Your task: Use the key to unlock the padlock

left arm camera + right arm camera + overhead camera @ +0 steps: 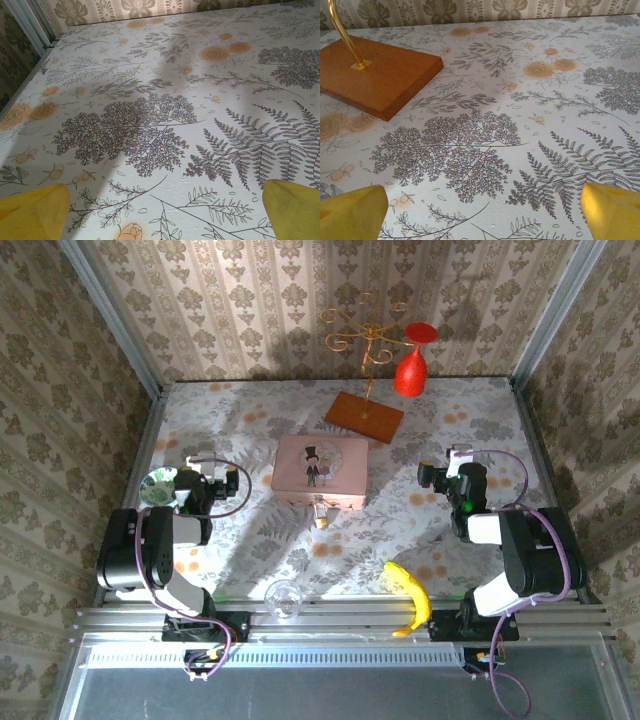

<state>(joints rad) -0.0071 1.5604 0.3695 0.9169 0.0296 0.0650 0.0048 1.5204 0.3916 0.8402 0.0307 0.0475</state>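
Note:
The padlock (321, 514), tiny and brass-gold, hangs at the front edge of a pink picture box (320, 468) in the middle of the table. The key is out of view. My left gripper (230, 484) hovers left of the box, pointing toward the back wall. In the left wrist view its yellow fingertips (32, 212) stand wide open over bare patterned cloth. My right gripper (428, 476) sits right of the box, and its yellow fingertips (612, 210) are also wide open, with nothing between them.
A gold jewellery stand on a wooden base (364, 415) (380, 75) stands behind the box, with a red glass (410, 368) hanging on it. A banana (411, 595) and a clear glass bowl (283, 597) lie near the front edge. A shiny disc (158, 486) lies at the left.

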